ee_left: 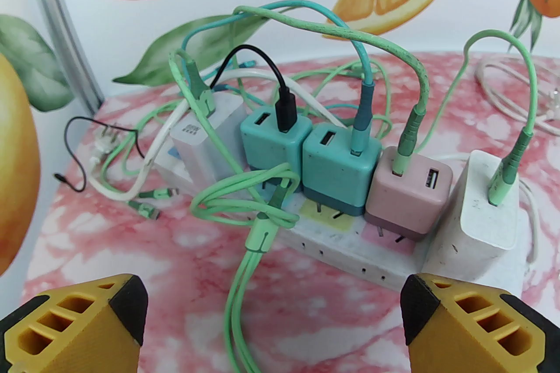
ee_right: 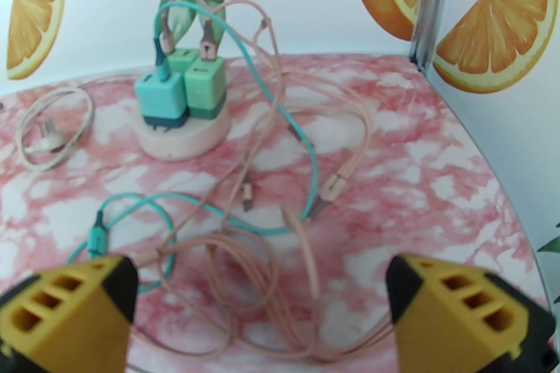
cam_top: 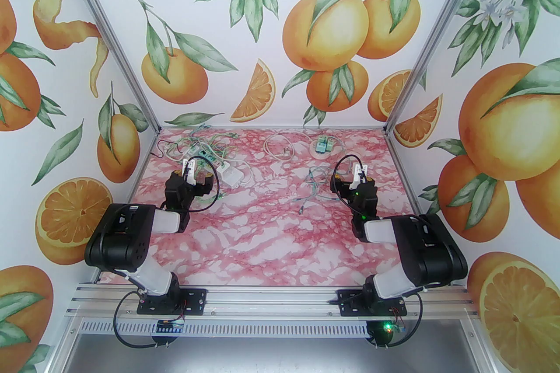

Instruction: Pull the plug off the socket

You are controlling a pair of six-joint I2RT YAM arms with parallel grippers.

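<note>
Quick look at the setup: the white power strip (ee_left: 350, 249) lies on the pink marble table (ee_left: 109, 249) with five chargers standing in a row along it. There's a white adapter (ee_left: 205, 139) at the strip's left end, then a teal charger (ee_left: 273, 144), a second teal charger (ee_left: 339, 170), a pink charger (ee_left: 409, 196), and a bigger white block (ee_left: 485, 205) at the strip's right end. The left gripper (ee_left: 275, 297) hovers just short of the strip's near edge, fingers (ee_left: 87, 318) spread wide with nothing between them. The right gripper (ee_right: 262, 279) is just as wide and empty, well off to the strip's right, facing a round socket (ee_right: 183, 139) that carries its own little cluster of cubes. I can't tell which plug is the target, though the ones on the strip look closest to hand. I'd guess these cubes are light, hard plastic with smooth and slightly slippery sides, held in only by the friction on their prongs. I'd pinch one across its two flat faces, low down near the strip, never by the cord, since the cords are soft and would just bend or pop out. A green cable (ee_left: 245, 196) loops across the strip's front and could snag. The strip itself looks light too, so it'll probably lift along unless something pins it.
</note>
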